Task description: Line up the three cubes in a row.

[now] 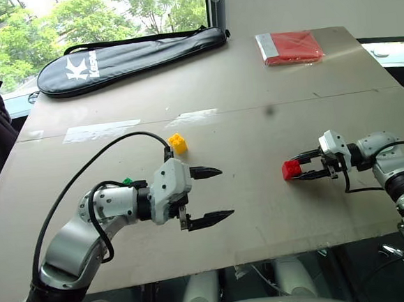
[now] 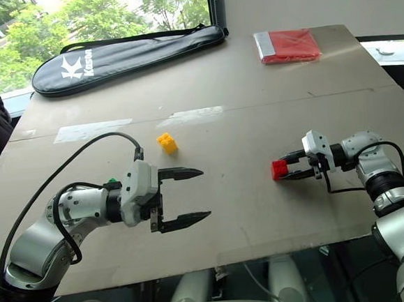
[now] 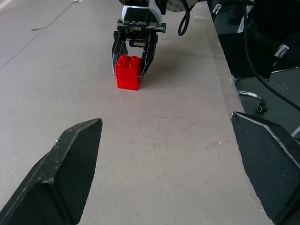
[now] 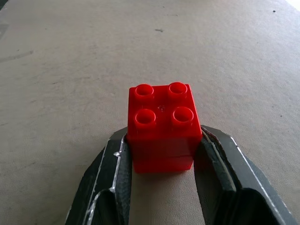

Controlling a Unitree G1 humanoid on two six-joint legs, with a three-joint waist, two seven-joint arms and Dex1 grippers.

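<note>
Right wrist view shows the glossy red plastic cube [image 4: 163,126], four round studs on top, upright on the grey bench [image 1: 256,133] between the right hand's [image 1: 303,169] fingers, whose grip I cannot tell. Left hand [image 1: 209,196] gapes wide, empty. Yellow studded cube [image 1: 178,144] sits mid-bench; green cube [image 1: 127,180] peeks behind the left wrist.

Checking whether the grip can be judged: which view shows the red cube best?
The right wrist view: the red cube sits close up, its four studs clear, between the right tool's fingers. The left wrist view shows it farther off, standing on the table. The eye views show it small, at that tool's tip.
</note>
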